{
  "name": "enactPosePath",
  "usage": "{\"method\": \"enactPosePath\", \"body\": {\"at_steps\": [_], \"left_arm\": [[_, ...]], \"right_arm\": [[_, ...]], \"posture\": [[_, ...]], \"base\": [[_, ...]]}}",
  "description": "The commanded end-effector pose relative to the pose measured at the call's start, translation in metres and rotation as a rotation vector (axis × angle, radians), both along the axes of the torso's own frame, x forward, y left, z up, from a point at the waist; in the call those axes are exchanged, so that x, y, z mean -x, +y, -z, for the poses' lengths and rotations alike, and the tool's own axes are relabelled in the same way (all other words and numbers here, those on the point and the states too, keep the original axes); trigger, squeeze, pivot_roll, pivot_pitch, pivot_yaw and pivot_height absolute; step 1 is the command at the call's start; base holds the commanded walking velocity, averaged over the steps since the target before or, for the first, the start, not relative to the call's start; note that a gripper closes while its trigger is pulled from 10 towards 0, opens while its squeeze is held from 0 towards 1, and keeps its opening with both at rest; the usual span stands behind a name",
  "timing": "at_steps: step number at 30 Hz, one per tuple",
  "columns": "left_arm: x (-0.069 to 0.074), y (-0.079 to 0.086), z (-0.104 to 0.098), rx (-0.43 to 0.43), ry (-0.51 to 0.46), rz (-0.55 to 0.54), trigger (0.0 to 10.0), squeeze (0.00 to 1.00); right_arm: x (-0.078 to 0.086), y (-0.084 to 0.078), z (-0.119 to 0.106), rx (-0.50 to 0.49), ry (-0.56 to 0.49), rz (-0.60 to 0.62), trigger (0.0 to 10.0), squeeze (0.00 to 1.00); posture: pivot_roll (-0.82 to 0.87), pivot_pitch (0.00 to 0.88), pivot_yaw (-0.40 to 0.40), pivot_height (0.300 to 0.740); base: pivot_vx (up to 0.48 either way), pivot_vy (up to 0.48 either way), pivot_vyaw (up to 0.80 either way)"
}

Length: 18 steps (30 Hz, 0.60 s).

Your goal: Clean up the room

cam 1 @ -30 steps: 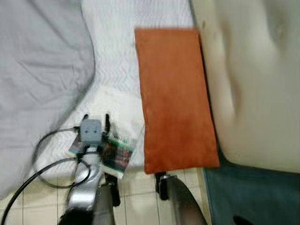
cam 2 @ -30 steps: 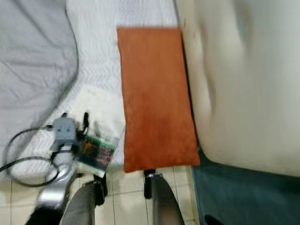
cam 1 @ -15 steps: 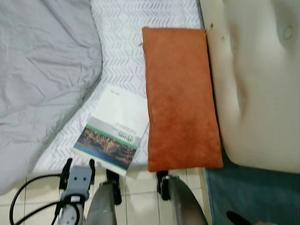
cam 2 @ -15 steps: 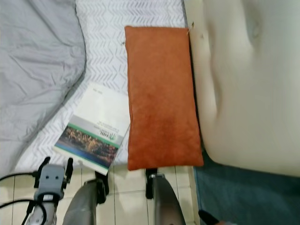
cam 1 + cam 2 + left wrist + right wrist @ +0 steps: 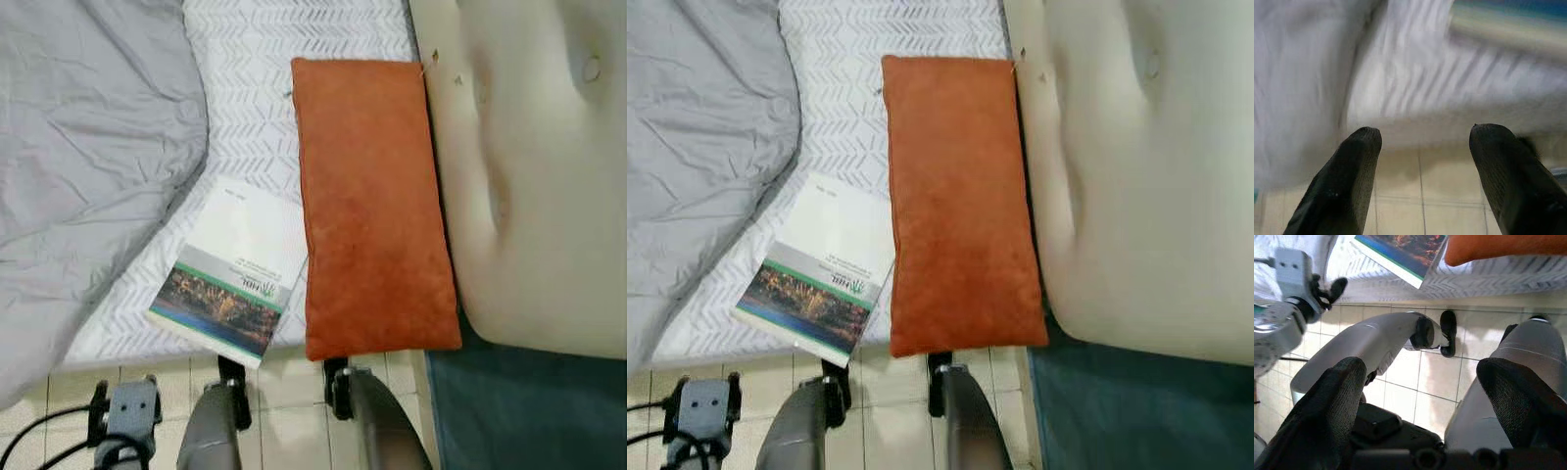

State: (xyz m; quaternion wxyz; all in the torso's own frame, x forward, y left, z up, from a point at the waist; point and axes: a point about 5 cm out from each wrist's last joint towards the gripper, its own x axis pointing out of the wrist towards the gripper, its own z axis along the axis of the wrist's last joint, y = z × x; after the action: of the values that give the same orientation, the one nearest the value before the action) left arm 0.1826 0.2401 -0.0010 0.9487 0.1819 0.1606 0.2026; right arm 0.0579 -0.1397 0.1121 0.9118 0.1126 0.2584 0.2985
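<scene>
Nearest the camera, the robot's left gripper hangs low over the cream tiled floor, its black fingers spread wide apart and holding nothing. The right gripper is likewise wide open and empty above the robot's silver legs. Beyond, a white paperback book with a landscape photo lies at the edge of the chevron-patterned white mattress, touching a long rust-orange cushion. A crumpled grey blanket lies on the bed's left side.

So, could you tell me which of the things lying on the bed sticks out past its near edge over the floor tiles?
The booklet: its photo-printed corner overhangs the bed's near edge above the tiles. The orange pillow beside it ends about at that edge.
</scene>
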Motion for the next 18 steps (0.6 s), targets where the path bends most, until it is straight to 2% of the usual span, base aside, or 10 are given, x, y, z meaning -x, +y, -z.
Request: {"method": "enactPosePath", "body": {"at_steps": [1, 2, 5, 9, 10, 11, 13, 18], "left_arm": [[0.019, 0.005, 0.026, 0.032, 0.123, -0.074, 10.0, 0.00], [0.019, 0.005, 0.026, 0.032, 0.123, -0.074, 10.0, 0.00], [0.000, 0.000, 0.034, 0.045, 0.145, -0.071, 10.0, 0.00], [-0.025, -0.001, 0.029, 0.025, 0.127, -0.049, 10.0, 0.00], [-0.025, -0.001, 0.029, 0.025, 0.127, -0.049, 10.0, 0.00], [-0.036, -0.003, 0.026, 0.017, 0.120, -0.034, 10.0, 0.00], [-0.042, -0.005, 0.026, 0.008, 0.133, -0.022, 10.0, 0.00], [-0.046, -0.009, 0.029, 0.008, 0.161, -0.016, 10.0, 0.00]], "right_arm": [[0.008, 0.000, 0.008, 0.001, 0.081, -0.015, 10.0, 0.00], [0.008, 0.000, 0.008, 0.001, 0.081, -0.015, 10.0, 0.00], [0.010, 0.007, 0.007, -0.037, 0.094, -0.062, 10.0, 0.00], [0.011, 0.010, 0.007, -0.038, 0.093, -0.085, 10.0, 0.00], [0.011, 0.010, 0.007, -0.038, 0.093, -0.085, 10.0, 0.00], [0.012, 0.009, 0.007, -0.033, 0.095, -0.083, 10.0, 0.00], [0.014, 0.008, 0.008, -0.029, 0.100, -0.078, 10.0, 0.00], [0.017, 0.009, 0.009, -0.022, 0.109, -0.077, 10.0, 0.00]], "posture": [[-0.27, 0.647, -0.101, 0.740], [-0.27, 0.647, -0.101, 0.740], [-0.29, 0.649, -0.110, 0.740], [-0.30, 0.646, -0.112, 0.740], [-0.30, 0.646, -0.112, 0.740], [-0.31, 0.648, -0.108, 0.740], [-0.31, 0.648, -0.105, 0.740], [-0.32, 0.650, -0.100, 0.740]], "base": [[0.000, 0.000, 0.00], [0.000, 0.000, 0.00], [0.000, 0.000, 0.00], [0.000, 0.000, 0.00], [0.000, 0.000, 0.00], [0.000, 0.000, 0.00], [0.000, 0.000, 0.00], [0.000, 0.000, 0.00]]}}
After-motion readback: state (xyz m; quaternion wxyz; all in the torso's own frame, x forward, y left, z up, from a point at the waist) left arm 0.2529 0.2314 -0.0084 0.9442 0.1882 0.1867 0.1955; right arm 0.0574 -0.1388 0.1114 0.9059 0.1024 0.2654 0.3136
